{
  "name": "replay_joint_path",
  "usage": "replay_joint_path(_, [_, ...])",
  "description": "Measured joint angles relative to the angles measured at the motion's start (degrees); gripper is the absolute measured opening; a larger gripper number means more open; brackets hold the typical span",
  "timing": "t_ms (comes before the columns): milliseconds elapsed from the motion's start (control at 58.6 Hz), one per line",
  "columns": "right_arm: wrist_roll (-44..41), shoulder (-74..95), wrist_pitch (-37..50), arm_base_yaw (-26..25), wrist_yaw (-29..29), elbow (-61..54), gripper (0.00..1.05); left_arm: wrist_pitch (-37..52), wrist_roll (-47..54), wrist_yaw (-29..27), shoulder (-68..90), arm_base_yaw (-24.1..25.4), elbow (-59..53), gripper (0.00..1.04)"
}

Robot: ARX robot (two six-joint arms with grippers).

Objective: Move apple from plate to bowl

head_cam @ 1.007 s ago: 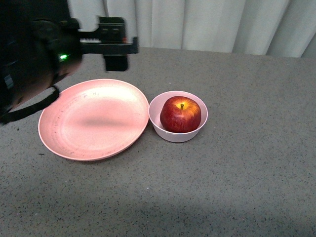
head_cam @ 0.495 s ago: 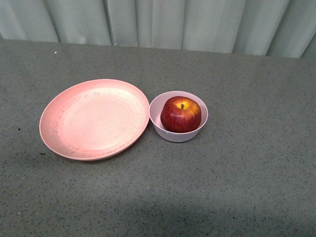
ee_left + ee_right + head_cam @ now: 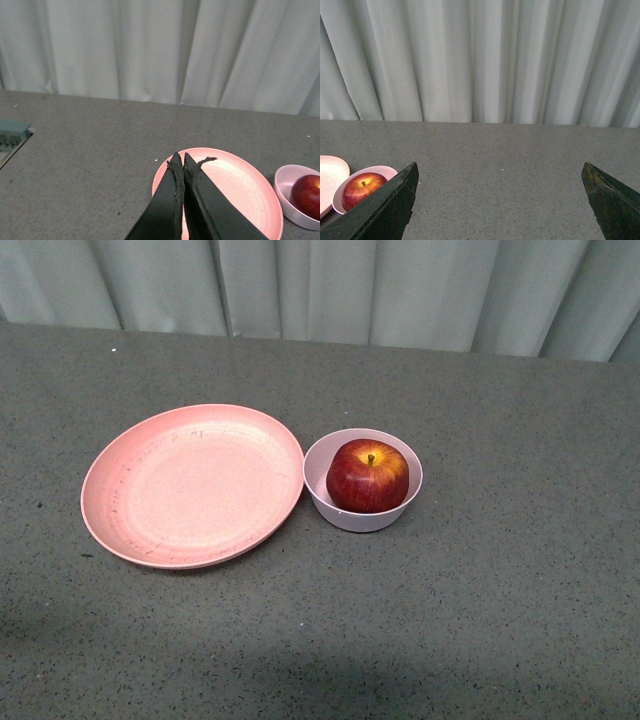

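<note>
Apple (image 3: 367, 476) is sitting in our bowl (image 3: 320, 492), beside the plate (image 3: 190, 485). Our left fingers (image 3: 178, 175) are pressing together, clenched on nothing; our right fingers (image 3: 395, 197) are spreading wide.

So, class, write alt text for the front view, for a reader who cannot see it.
A dark-red apple sits in a small pale pink bowl on a grey speckled table. Just left of the bowl lies a wide, shallow salmon-pink plate with nothing on it. Pale curtains hang behind the table, and no robot arm is in view.

Staged test bench: grey speckled tabletop (image 3: 480, 620), pale curtain (image 3: 400, 290) backdrop
</note>
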Motion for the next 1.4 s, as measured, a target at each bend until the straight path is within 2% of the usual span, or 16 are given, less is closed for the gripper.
replay_joint_path(597, [0.00, 0.00, 0.00, 0.00, 0.00, 0.00, 0.95, -21.24, 0.00, 0.28, -23.93, 0.70, -0.87, 0.04])
replay_joint_path(1400, [0.00, 0.00, 0.00, 0.00, 0.00, 0.00, 0.95, -37.86, 0.00, 0.28, -40.76, 0.68, -0.87, 0.04])
